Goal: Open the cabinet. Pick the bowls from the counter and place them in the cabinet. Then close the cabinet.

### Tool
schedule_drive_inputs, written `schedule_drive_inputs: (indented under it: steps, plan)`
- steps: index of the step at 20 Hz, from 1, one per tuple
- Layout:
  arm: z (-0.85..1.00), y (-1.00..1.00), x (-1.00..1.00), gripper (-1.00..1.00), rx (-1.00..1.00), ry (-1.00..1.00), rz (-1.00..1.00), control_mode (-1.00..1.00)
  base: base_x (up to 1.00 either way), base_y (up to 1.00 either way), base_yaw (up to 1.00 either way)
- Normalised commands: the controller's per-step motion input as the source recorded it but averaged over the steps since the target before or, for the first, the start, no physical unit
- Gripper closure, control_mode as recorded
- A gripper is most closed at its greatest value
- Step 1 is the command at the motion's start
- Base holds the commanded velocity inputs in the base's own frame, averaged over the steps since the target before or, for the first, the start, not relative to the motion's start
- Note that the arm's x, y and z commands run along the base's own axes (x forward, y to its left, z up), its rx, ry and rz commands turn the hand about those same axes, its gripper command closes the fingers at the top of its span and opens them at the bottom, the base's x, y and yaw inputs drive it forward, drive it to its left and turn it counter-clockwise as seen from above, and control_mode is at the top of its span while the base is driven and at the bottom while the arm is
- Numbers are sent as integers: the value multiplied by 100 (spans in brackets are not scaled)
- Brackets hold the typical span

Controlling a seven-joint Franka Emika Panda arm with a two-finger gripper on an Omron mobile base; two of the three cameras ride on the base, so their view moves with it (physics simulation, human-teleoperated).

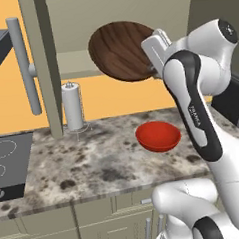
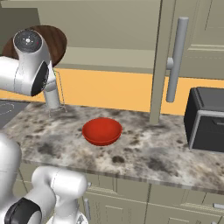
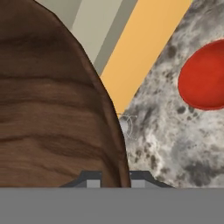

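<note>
While the gripper [image 1: 152, 69] pinches the rim of the brown wooden bowl [image 1: 120, 51], the bowl hangs tipped on its side, up at the open cabinet [image 1: 135, 10], seemingly just over its shelf edge. Far below the gripper, the red bowl [image 1: 158, 135] sits on the speckled counter [image 1: 94, 168]. A paper towel roll [image 1: 72, 106] stands further off, beside the cabinet door [image 1: 40, 61].

**Colours I see around the counter**

My counter [image 1: 94, 163] is speckled grey-brown with a light edge. On it sits a glossy red bowl [image 1: 158, 135]. Above it I carry a dark brown wood-grain bowl [image 1: 120, 51]. The cabinet [image 1: 135, 10] above is grey-beige, its handle [image 1: 24, 67] grey. The wall [image 2: 109, 89] behind is orange. The stovetop [image 1: 6, 163] beside it is black.
</note>
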Motion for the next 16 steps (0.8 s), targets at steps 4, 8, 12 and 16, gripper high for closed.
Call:
schedule_drive_inputs:
  steps: [4, 8, 12, 16]
  plan:
    - [0, 13, 54, 100, 0, -2, 0, -100, 0, 0, 0]
    - [0, 12, 50, 100, 0, 0, 0, -100, 0, 0, 0]
    - [0, 17, 58, 100, 0, 0, 0, -100, 0, 0, 0]
    - [0, 18, 55, 100, 0, 0, 0, -100, 0, 0, 0]
